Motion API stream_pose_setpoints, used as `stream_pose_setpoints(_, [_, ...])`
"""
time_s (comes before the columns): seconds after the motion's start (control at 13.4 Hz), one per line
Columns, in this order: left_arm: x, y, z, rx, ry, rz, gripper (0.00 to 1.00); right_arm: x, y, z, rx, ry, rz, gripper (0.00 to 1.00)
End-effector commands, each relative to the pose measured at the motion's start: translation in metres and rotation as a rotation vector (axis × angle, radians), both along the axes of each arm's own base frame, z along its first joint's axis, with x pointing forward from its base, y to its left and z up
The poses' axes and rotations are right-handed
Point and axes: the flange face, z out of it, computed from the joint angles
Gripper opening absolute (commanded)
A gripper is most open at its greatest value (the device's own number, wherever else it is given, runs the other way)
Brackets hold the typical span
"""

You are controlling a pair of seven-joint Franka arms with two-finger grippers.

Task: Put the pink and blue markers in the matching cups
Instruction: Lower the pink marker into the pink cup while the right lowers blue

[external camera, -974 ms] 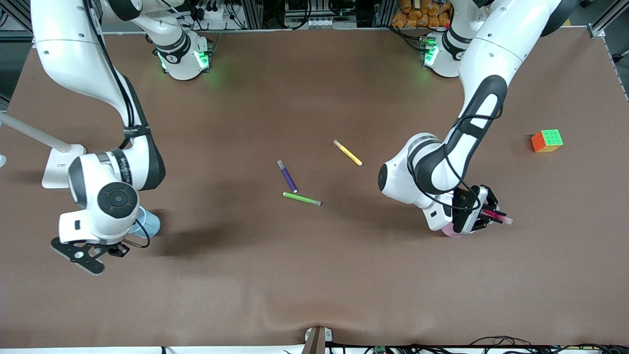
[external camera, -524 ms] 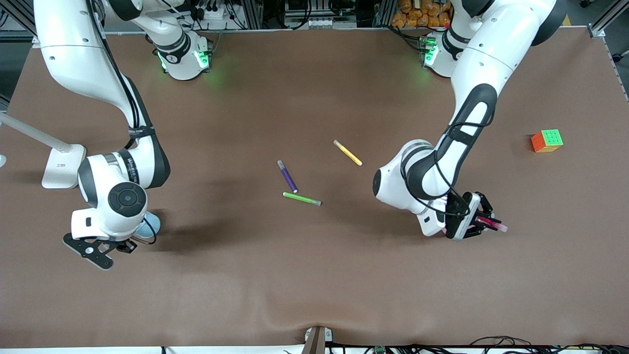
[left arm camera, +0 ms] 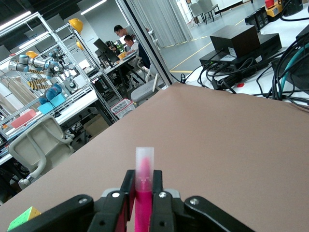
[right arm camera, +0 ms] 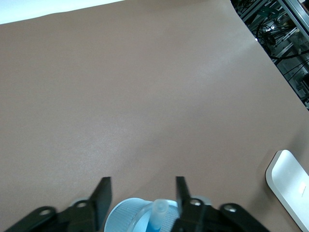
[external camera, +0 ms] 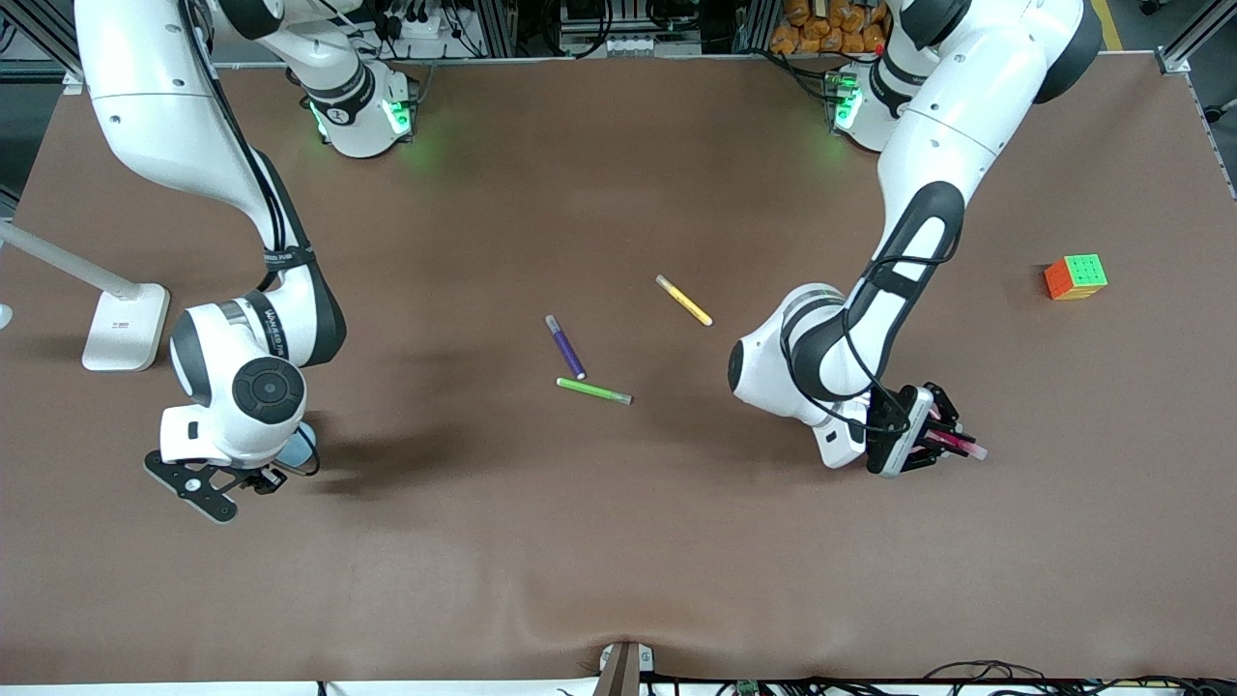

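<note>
Lamp base: a flat white stand (external camera: 124, 340) sits at the right arm's end of the table; its edge shows in the right wrist view (right arm camera: 289, 183).
Right gripper (right arm camera: 141, 198): over the pale blue translucent plastic cup (right arm camera: 140, 216), fingers half open and still opening, with the blue marker's top end between them.
Blue cup: stands on the brown table (external camera: 618, 541), mostly hidden under the right wrist in the front view (external camera: 303, 447).
Blue marker (right arm camera: 156, 217): a slim bright blue felt-tip pen, standing in the blue cup, its greyish end poking above the rim.
Loose markers: a dark purple pen (external camera: 565, 346), a lime-green pen (external camera: 593, 391) and a yellow pen (external camera: 684, 300) lie mid-table, well apart from both cups.
Left gripper (external camera: 935, 437): fingers closed on the magenta-pink felt-tip marker (left arm camera: 143, 191), whose paler end sticks out past the fingertips (external camera: 970, 449).
Pink cup: not visible.
Cube: a multicoloured puzzle cube (external camera: 1076, 276) rests toward the left arm's end.
</note>
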Motion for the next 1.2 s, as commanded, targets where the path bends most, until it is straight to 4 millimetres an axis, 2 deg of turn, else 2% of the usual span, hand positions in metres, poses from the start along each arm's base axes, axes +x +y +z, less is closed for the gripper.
stream_pose_setpoints(0.0, [0.007, -0.007, -0.003, 0.019, -0.025, -0.004, 0.0, 0.008, -0.003, 0.022, -0.006, -0.012, 0.038, 1.0])
stream_pose_setpoints(0.07, [0.005, -0.011, -0.004, 0.02, -0.023, -0.011, 0.0, 0.014, -0.003, 0.034, 0.002, -0.009, 0.07, 1.0])
stream_pose_setpoints(0.15, [0.004, -0.011, -0.007, 0.021, -0.018, -0.01, 0.1, 0.02, -0.003, 0.047, 0.024, -0.019, 0.078, 1.0])
stream_pose_setpoints(0.22, [0.004, -0.011, -0.006, 0.02, -0.019, -0.009, 0.48, 0.028, -0.001, 0.066, 0.056, -0.035, 0.097, 1.0])
stream_pose_setpoints(0.3, [0.004, -0.012, -0.003, 0.018, -0.021, -0.01, 0.95, 0.033, -0.001, 0.08, 0.097, -0.025, 0.129, 1.0])
stream_pose_setpoints(0.37, [0.004, -0.013, 0.001, 0.017, -0.021, -0.007, 1.0, 0.036, 0.002, 0.091, 0.145, 0.0, 0.179, 1.0])
stream_pose_setpoints(0.52, [0.004, -0.012, 0.013, 0.025, -0.031, 0.012, 1.0, 0.039, 0.006, 0.113, 0.211, 0.043, 0.294, 1.0])
stream_pose_setpoints(0.67, [0.001, -0.014, 0.028, -0.007, 0.01, 0.035, 1.0, 0.037, 0.01, 0.127, 0.355, 0.022, 0.276, 1.0])
stream_pose_setpoints(0.75, [0.0, -0.014, 0.036, -0.021, 0.045, 0.045, 1.0, 0.038, 0.001, 0.139, 0.427, -0.005, 0.239, 1.0])
stream_pose_setpoints(0.82, [-0.001, -0.017, 0.053, -0.048, 0.063, 0.052, 1.0, 0.037, -0.018, 0.147, 0.45, 0.009, 0.221, 1.0])
stream_pose_setpoints(0.97, [-0.007, -0.022, 0.089, -0.116, 0.127, 0.068, 1.0, 0.037, -0.024, 0.185, 0.414, 0.11, 0.382, 1.0])
stream_pose_setpoints(1.12, [-0.015, -0.028, 0.128, -0.195, 0.188, 0.07, 1.0, 0.031, -0.026, 0.208, 0.464, 0.168, 0.419, 1.0])
